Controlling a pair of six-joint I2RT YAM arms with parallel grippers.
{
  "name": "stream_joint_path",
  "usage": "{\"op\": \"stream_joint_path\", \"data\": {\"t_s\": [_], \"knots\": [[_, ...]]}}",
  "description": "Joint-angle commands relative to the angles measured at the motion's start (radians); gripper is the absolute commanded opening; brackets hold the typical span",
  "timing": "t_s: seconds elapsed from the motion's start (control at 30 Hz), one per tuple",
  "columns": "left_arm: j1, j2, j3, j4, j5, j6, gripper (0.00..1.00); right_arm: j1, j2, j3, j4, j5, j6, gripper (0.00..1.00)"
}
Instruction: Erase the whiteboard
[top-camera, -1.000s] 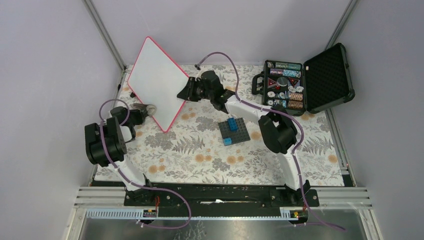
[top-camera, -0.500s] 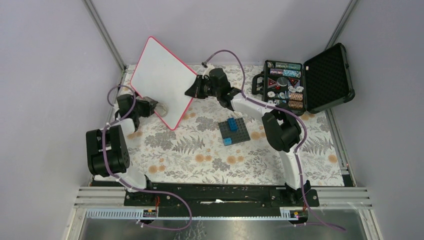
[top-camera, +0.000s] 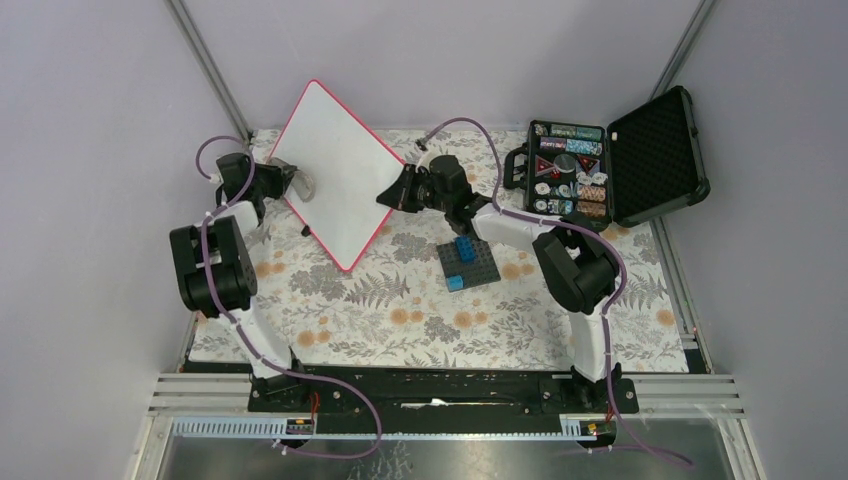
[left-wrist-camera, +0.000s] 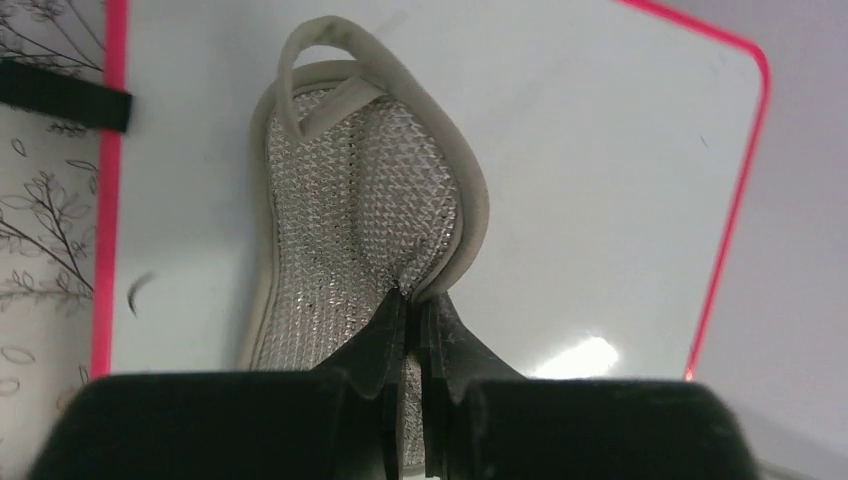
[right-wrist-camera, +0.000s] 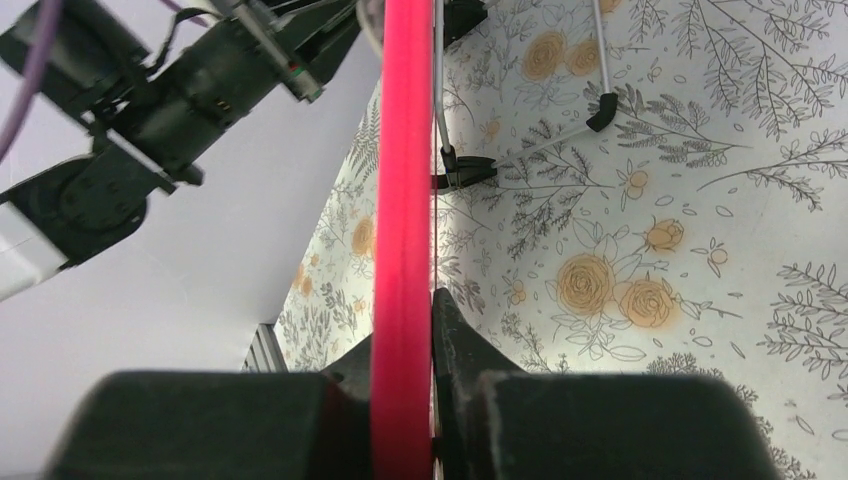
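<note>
The whiteboard (top-camera: 335, 170), white with a thin red-pink frame, is held tilted up above the floral table. My right gripper (top-camera: 397, 190) is shut on its right edge; in the right wrist view the red frame (right-wrist-camera: 402, 180) runs between the fingers. My left gripper (top-camera: 290, 185) is shut on a grey mesh cloth pad (left-wrist-camera: 360, 200) with a beige rim and loop, which lies flat against the board's face (left-wrist-camera: 600, 170). The board face shows no writing except a small dark mark (left-wrist-camera: 138, 290) near its left frame.
A dark grey baseplate (top-camera: 468, 264) with blue bricks sits right of the board. An open black case (top-camera: 605, 170) of small items stands at the back right. A thin folding stand with black feet (right-wrist-camera: 465, 170) is attached to the back of the board.
The left gripper has moved back along the board's left edge with the cloth. The right gripper has shifted slightly right, and the board has turned with it.
</note>
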Motion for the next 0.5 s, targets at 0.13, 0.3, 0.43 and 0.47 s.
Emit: {"op": "stream_joint_path", "data": {"t_s": [0.13,0.3,0.43,0.47], "knots": [[-0.004,0.218,0.212,0.065,-0.124,-0.125,0.0,0.021,-0.076,-0.011,0.022,-0.089,-0.036,0.0],[0.001,0.32,0.239,0.165,-0.166,-0.231,0.0,0.016,-0.054,0.008,0.027,-0.178,-0.062,0.0],[-0.003,0.437,0.331,0.272,-0.121,-0.297,0.0,0.013,-0.045,0.011,0.048,-0.248,-0.082,0.0],[-0.008,0.459,0.352,0.292,-0.113,-0.313,0.0,0.012,-0.038,0.02,0.052,-0.272,-0.083,0.0]]}}
